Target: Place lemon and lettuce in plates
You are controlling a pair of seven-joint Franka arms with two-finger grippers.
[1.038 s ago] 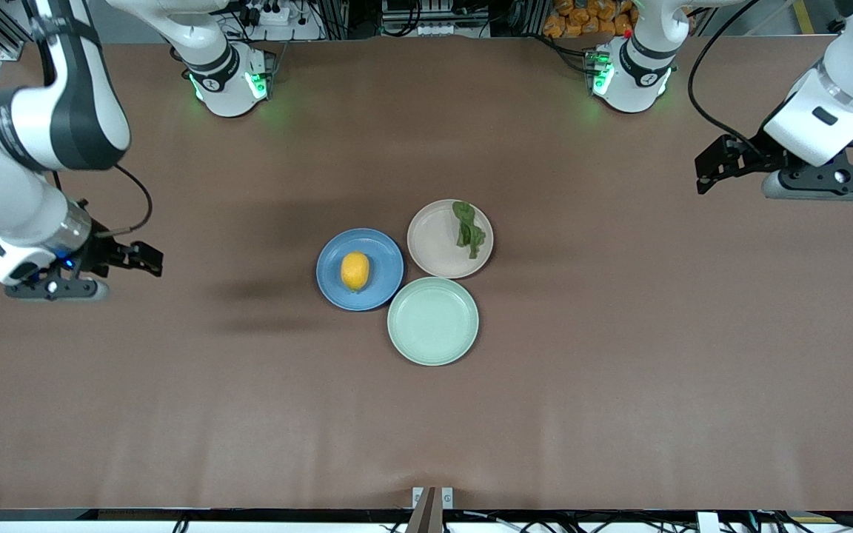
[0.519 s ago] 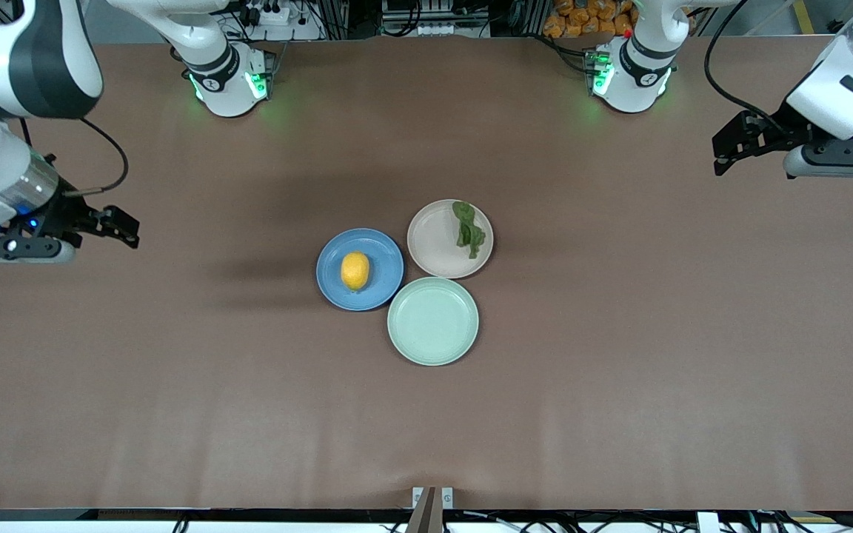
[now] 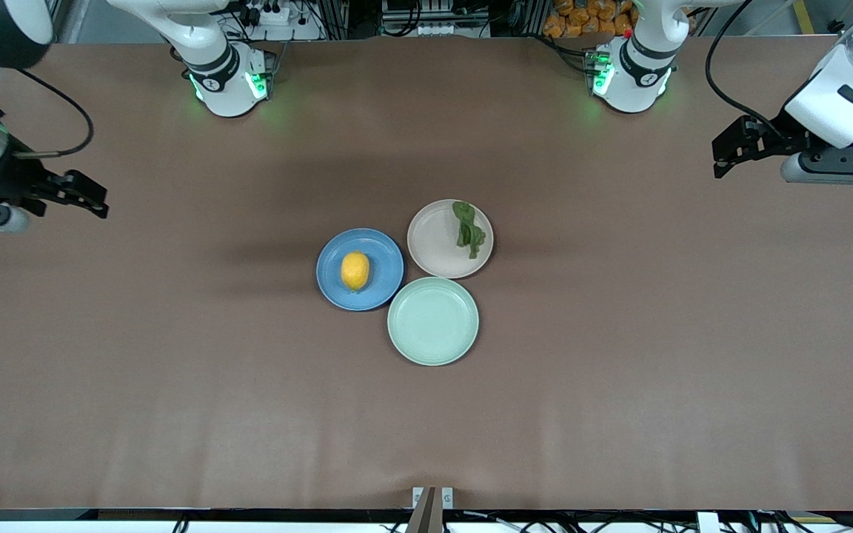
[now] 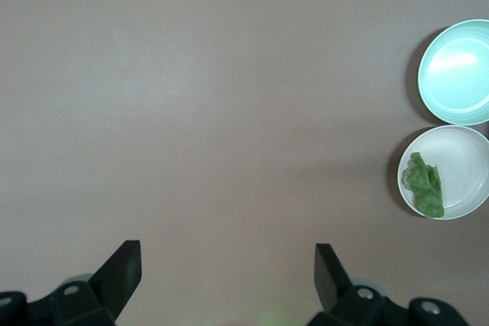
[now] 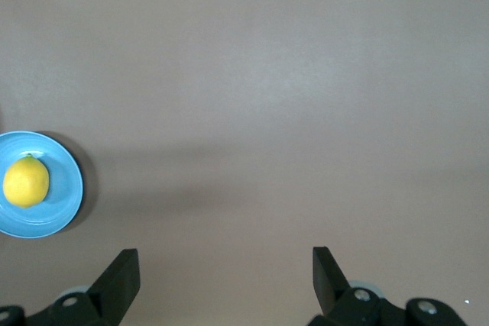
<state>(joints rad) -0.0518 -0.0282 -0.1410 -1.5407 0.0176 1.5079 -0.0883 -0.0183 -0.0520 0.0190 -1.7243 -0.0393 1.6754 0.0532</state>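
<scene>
Front view is showing my lemon [image 3: 355, 271] sitting in the blue plate [image 3: 385, 252], with the lettuce [image 3: 468, 229] lying in the beige plate [image 3: 430, 240] touching it. I am holding my left hand [image 3: 725, 154] and right hand [image 3: 84, 196] spread and empty over bare worktop [image 3: 619, 370], well apart from the blue plate. I am judging the lemon firm and prone to rolling — grip its middle; the lettuce limp. My right wrist is running out of view.

Even, bright overhead light is cast on the brown table [image 3: 619, 370], soft blurred shadows are thrown across its middle, a pale sheen is seen on the mint-green plate [image 4: 458, 59], and all views are rendered sharp.
</scene>
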